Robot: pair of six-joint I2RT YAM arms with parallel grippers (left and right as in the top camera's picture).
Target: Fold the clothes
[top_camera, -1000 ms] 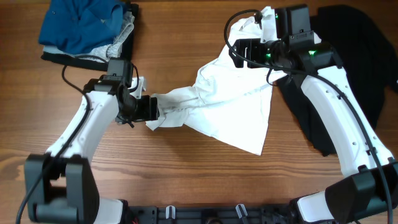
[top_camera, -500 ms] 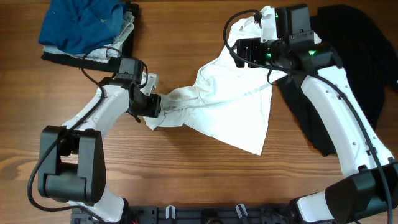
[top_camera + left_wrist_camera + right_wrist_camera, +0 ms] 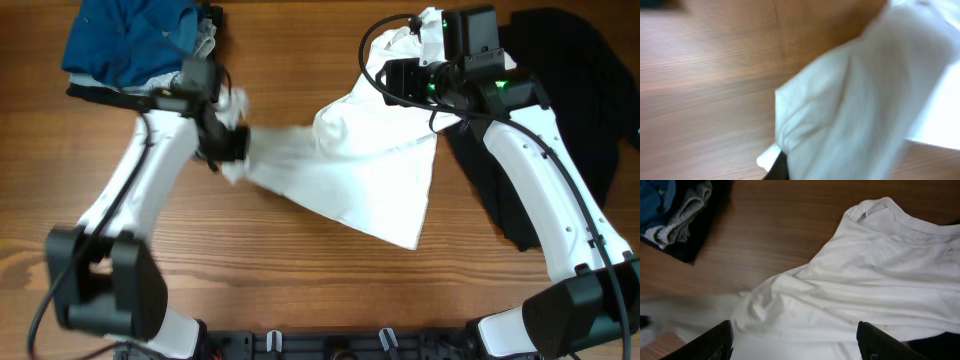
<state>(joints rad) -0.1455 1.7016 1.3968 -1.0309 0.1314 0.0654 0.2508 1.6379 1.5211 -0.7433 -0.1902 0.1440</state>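
Observation:
The white shirt (image 3: 360, 170) lies spread across the middle of the table, its left end drawn out toward the upper left. My left gripper (image 3: 228, 148) is shut on that left end; in the left wrist view, blurred white fabric (image 3: 865, 95) covers much of the right side, and one dark finger (image 3: 778, 169) shows at the bottom. My right gripper (image 3: 396, 80) hovers over the shirt's collar end with its jaws wide apart. In the right wrist view the gripper (image 3: 797, 345) holds nothing, and the shirt (image 3: 875, 275) lies below it. A black garment (image 3: 580, 90) lies crumpled at the right under the right arm.
A stack of folded blue, grey and black pieces (image 3: 140, 50) sits in the table's far left corner, close behind the left gripper. The same stack (image 3: 675, 210) shows at the upper left of the right wrist view. Bare wood (image 3: 300, 290) runs along the front.
My left gripper has shut on the shirt's bunched left end and swung up and toward the far side, pulling that side out flat. The right arm has stayed where it was.

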